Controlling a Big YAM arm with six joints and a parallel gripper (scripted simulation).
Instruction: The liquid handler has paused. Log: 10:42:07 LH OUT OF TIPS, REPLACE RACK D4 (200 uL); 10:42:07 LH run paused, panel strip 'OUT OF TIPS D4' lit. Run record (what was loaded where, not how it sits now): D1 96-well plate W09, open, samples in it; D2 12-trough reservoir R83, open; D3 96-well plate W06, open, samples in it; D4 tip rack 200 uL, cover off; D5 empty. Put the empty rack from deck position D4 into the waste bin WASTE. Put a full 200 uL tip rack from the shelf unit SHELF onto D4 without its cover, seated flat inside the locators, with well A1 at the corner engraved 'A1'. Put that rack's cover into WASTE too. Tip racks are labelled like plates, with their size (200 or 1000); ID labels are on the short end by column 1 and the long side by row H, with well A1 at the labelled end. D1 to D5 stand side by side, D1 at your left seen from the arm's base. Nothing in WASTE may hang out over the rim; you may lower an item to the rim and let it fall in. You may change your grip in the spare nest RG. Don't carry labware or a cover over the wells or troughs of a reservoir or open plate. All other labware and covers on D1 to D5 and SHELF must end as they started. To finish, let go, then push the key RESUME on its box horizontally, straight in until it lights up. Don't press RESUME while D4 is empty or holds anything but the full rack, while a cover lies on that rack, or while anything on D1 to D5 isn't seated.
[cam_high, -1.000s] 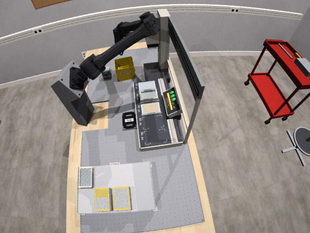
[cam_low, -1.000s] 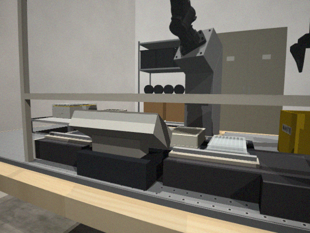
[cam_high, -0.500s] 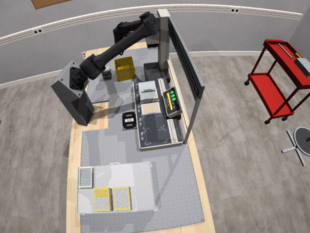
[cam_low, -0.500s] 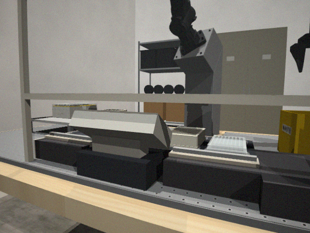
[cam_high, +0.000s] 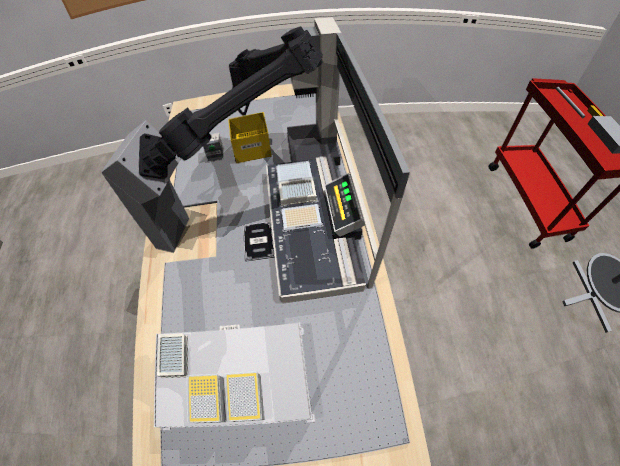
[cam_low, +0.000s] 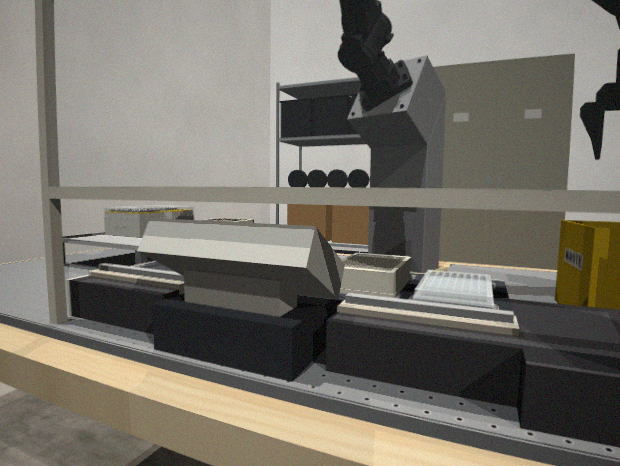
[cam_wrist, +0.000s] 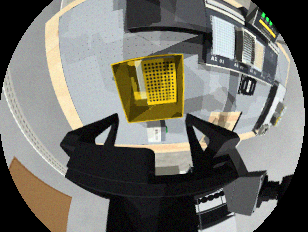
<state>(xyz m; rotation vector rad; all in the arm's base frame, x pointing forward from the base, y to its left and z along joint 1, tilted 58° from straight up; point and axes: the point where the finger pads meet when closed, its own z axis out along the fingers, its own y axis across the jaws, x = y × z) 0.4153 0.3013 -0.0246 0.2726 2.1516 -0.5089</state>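
Note:
My gripper (cam_wrist: 152, 117) is open and empty, hanging well above the yellow waste bin. A yellow tip rack (cam_wrist: 161, 79) with a grid of holes lies inside the bin, below the rim. In the top view the bin (cam_high: 249, 136) stands at the back of the table. Deck position D4 (cam_high: 306, 246) is bare, and so is D5 (cam_high: 309, 271). On the shelf unit stand two yellow-framed tip racks (cam_high: 204, 398) (cam_high: 243, 396) and a white-framed trough reservoir. In the exterior view my gripper (cam_low: 598, 120) shows high at the right edge, above the bin (cam_low: 588, 263).
Open labware fills D1 (cam_high: 294, 172), D2 (cam_high: 298, 192) and D3 (cam_high: 300, 216). The black spare nest (cam_high: 258, 244) sits left of the deck. The RESUME box (cam_high: 216, 148) stands left of the bin. The panel (cam_high: 343, 202) and the gantry frame (cam_high: 370, 150) border the deck's right side.

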